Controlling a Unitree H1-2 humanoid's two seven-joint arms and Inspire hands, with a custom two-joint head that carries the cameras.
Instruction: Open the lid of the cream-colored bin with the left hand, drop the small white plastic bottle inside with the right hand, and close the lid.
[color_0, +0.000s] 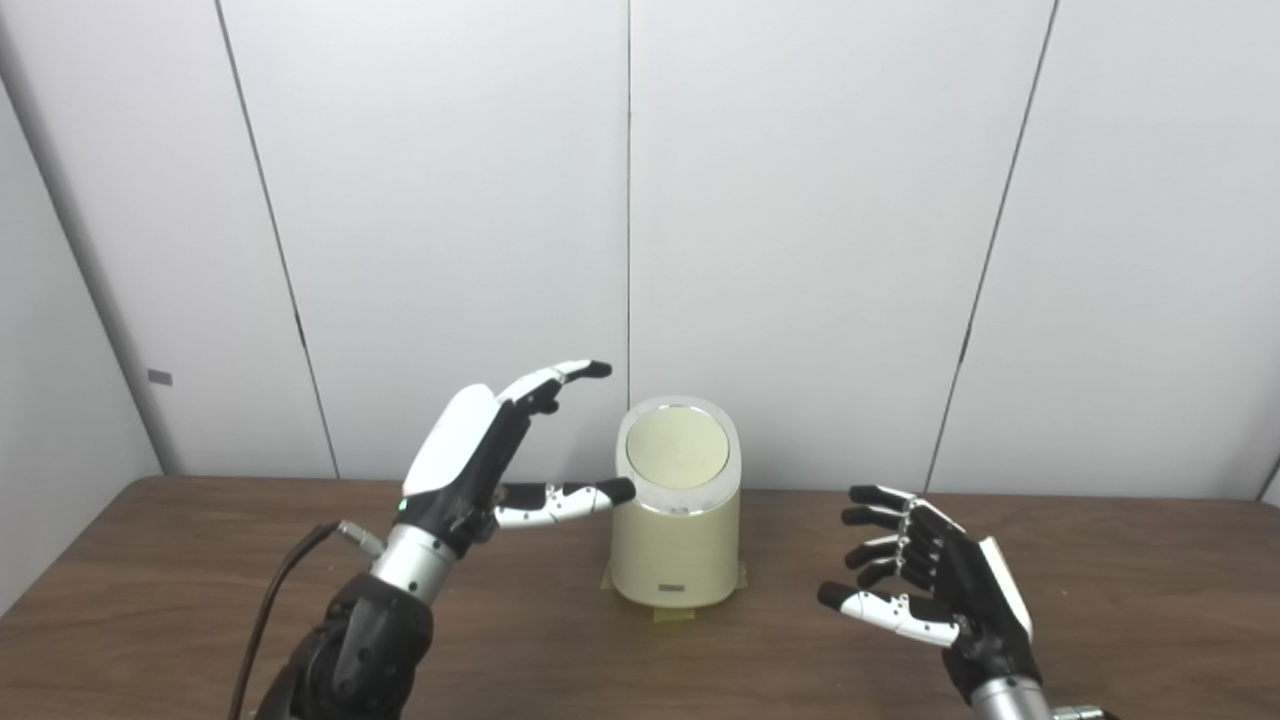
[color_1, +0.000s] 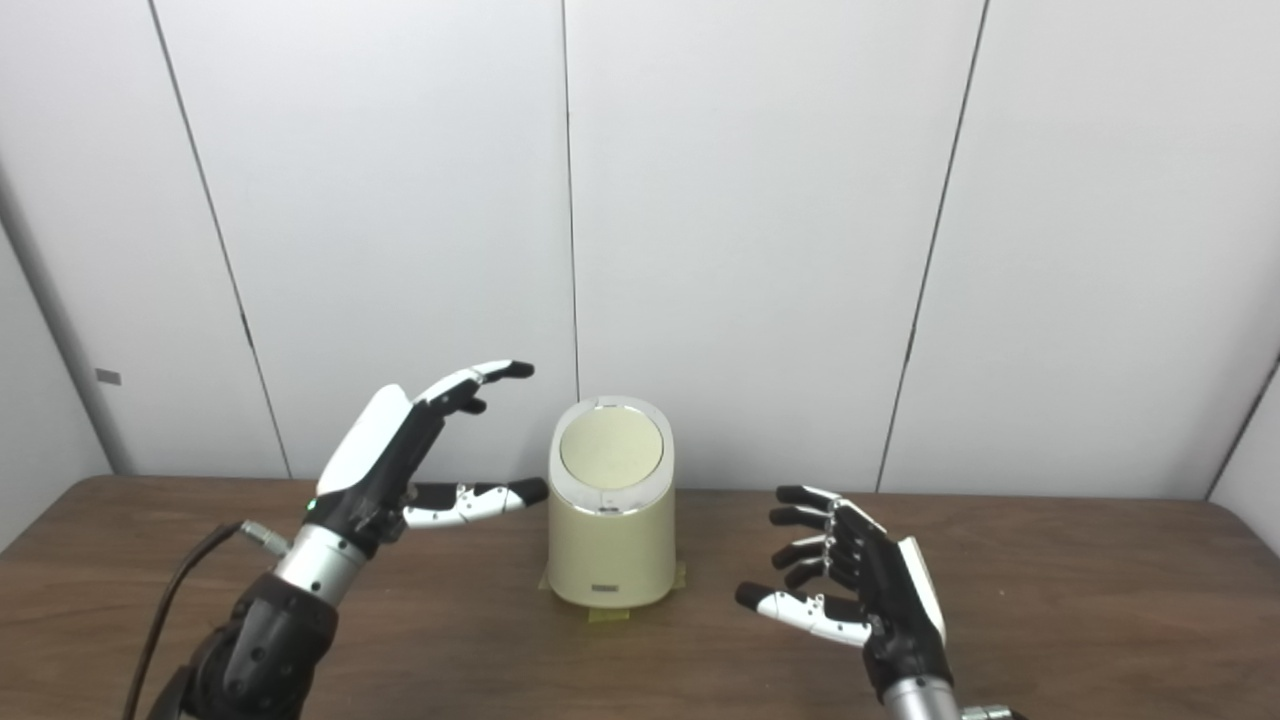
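Note:
The cream-colored bin (color_0: 676, 545) stands on the brown table, taped down at its base. Its round lid (color_0: 677, 448) with a white rim is shut and tilts toward me. My left hand (color_0: 480, 450) is open and raised just left of the bin, thumb tip close to the bin's upper side, fingers reaching above lid height. My right hand (color_0: 925, 580) is open and empty, raised over the table to the right of the bin, palm facing left. No small white bottle is in view.
The brown table (color_0: 180, 580) runs to a white panelled wall (color_0: 800, 200) close behind the bin. A black cable (color_0: 275, 590) trails from my left wrist over the table's left front.

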